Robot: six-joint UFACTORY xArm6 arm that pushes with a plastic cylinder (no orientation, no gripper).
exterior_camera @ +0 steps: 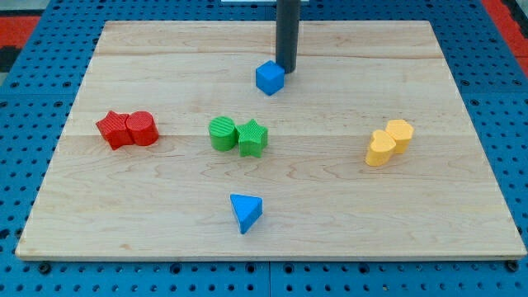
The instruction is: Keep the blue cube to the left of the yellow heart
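The blue cube (270,78) sits upper centre of the frame, well left of the yellow heart (381,149) at right of centre, and the rod's tip (286,68) is pressed right at the cube's upper-right edge, holding nothing, so any nudge from there looks set to go leftward.

Wooden board (165,223) on a blue pegboard (33,74) | two red blocks (126,129) touching at the view's left | green cylinder (222,133) touching green star (253,138) at centre | blue triangle (246,212) alone near the view's bottom | yellow hexagon block (400,134) at the view's right
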